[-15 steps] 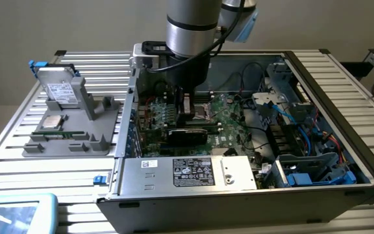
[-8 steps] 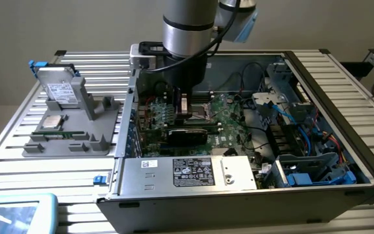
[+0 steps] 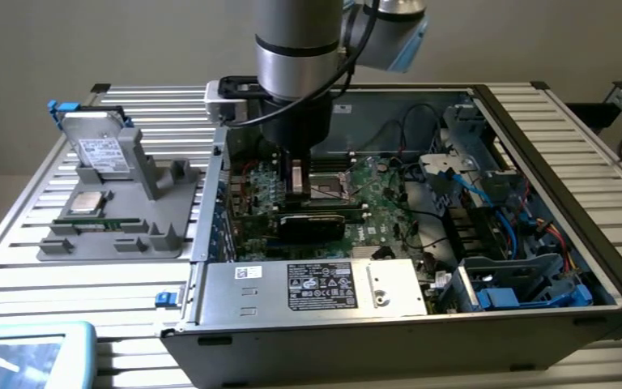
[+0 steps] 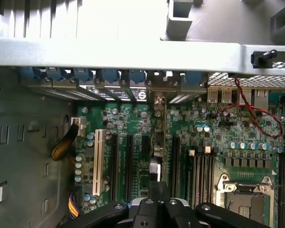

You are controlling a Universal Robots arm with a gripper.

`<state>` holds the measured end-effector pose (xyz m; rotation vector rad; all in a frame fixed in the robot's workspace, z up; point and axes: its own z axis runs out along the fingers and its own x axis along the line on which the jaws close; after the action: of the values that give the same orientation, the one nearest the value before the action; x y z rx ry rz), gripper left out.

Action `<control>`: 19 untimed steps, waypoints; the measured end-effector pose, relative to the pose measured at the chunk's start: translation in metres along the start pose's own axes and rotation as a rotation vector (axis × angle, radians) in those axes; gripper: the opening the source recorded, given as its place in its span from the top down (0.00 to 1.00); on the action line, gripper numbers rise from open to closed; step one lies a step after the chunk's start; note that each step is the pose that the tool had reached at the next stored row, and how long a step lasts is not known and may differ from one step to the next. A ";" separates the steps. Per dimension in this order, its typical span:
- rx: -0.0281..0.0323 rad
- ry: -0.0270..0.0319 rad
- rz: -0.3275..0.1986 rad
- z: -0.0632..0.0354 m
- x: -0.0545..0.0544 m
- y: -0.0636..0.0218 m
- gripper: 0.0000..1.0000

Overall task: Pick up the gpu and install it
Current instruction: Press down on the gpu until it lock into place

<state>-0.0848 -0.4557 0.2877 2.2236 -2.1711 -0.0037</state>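
Observation:
The gpu [image 3: 311, 224] stands on edge on the green motherboard [image 3: 381, 211] inside the open computer case, its black cooler face toward the exterior camera. My gripper [image 3: 295, 190] reaches straight down into the case and is above the card's top edge. From the wrist the gpu [image 4: 156, 142] is a thin strip seen edge-on. It runs from its silver bracket [image 4: 156, 97] at the case's rear slots back to my gripper [image 4: 156, 190], whose black fingers are shut together above it. Empty black expansion slots [image 4: 128, 161] lie beside the card.
A grey fixture [image 3: 127, 235] on the exterior view's left holds a silver hard drive [image 3: 103, 152], a processor [image 3: 87, 201] and a memory stick [image 3: 95, 219]. The power supply [image 3: 317, 288], blue cables [image 3: 505, 235] and case walls [image 3: 570, 162] crowd the case. The CPU socket [image 4: 242, 199] lies close to the gripper.

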 end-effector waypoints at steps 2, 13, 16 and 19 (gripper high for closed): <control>0.0038 0.0001 0.002 0.0025 -0.001 0.0029 0.89; 0.0157 0.0004 0.011 0.0125 -0.008 0.0136 0.89; 0.0306 0.0017 0.013 0.0144 -0.008 0.0150 0.89; 0.0373 0.0022 0.018 0.0168 -0.009 0.0171 0.89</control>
<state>-0.1025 -0.4475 0.2712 2.2226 -2.2076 0.0400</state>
